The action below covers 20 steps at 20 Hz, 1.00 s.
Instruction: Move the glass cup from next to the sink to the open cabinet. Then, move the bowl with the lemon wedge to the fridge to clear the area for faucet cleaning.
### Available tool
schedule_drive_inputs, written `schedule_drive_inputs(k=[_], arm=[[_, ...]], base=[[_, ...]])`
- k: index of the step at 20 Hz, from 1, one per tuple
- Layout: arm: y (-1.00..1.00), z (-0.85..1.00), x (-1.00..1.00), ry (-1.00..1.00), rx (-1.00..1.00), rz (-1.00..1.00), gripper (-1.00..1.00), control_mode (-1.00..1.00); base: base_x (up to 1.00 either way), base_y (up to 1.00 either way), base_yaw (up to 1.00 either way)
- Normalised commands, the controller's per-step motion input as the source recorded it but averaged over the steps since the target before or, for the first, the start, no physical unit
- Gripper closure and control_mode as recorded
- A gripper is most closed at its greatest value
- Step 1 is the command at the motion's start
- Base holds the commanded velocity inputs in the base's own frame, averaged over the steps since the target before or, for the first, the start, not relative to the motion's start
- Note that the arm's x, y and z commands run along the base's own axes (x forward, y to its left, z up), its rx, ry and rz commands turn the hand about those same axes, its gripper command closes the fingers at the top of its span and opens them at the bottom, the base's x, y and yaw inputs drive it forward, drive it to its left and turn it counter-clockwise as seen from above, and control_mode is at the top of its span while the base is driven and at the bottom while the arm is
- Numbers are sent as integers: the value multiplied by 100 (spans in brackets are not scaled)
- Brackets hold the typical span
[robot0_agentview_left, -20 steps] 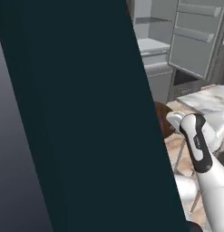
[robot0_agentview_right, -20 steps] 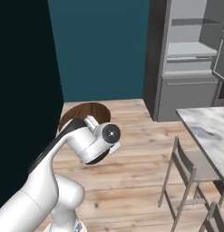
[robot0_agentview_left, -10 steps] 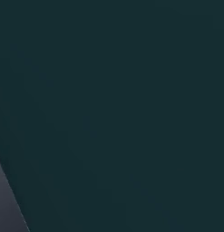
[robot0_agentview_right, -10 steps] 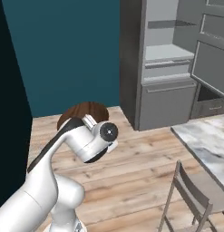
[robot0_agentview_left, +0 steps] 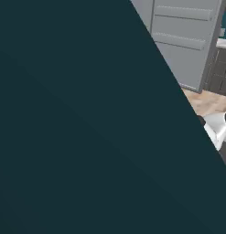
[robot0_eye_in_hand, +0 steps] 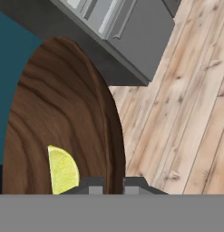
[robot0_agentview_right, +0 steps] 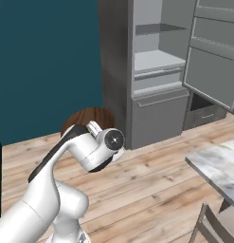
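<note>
- Left base view: a flat dark teal wall point(robot0_agentview_left: 78, 128) takes up most of the picture and blocks the sight of nearly everything beyond it. Past its slanted edge, top right, stands the open fridge door point(robot0_agentview_left: 187, 41), grey with pale racks across it. Below it lies a strip of light wooden floor point(robot0_agentview_left: 207, 101), and a white part of the arm point(robot0_agentview_left: 217, 128) pokes out at the right edge
- Right base view: the white arm point(robot0_agentview_right: 52, 190) rises from the lower left and bends forward, its wrist pointing away from the camera. Just behind the wrist sits the dark wooden bowl point(robot0_agentview_right: 87, 119), partly hidden by the arm. The tool itself is hidden behind the wrist here. The fridge point(robot0_agentview_right: 147, 71) stands straight ahead and open, with pale shelves in the upper part and a closed grey lower front; its door point(robot0_agentview_right: 215, 52) is swung out to the right. A teal wall point(robot0_agentview_right: 45, 66) is on the left. The plank floor point(robot0_agentview_right: 151, 185) between the arm and the fridge lies free. A corner of a marble bench point(robot0_agentview_right: 218, 171) comes in at the right, with a grey chair back point(robot0_agentview_right: 211, 228) below it
- Hand view: the tool point(robot0_eye_in_hand: 113, 185) is pinched narrow on the rim of the bowl point(robot0_eye_in_hand: 59, 113), one fingertip point(robot0_eye_in_hand: 96, 186) inside the rim and the other outside. A yellow lemon wedge point(robot0_eye_in_hand: 63, 170) lies inside the bowl, just beside the inner fingertip. Beyond the bowl are the grey fridge front point(robot0_eye_in_hand: 131, 31) and the wooden floor point(robot0_eye_in_hand: 186, 104)
</note>
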Motion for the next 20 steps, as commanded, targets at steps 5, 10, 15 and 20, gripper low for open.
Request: schedule_drive_inputs(k=[5,10,15,20], arm=[[0,0,0,0,0,0,100,100],[0,0,0,0,0,0,100,100],[0,0,0,0,0,0,100,100],[0,0,0,0,0,0,100,100]], base=[[100,9,-21],[100,0,-28],[100,0,-25],[100,0,-11]])
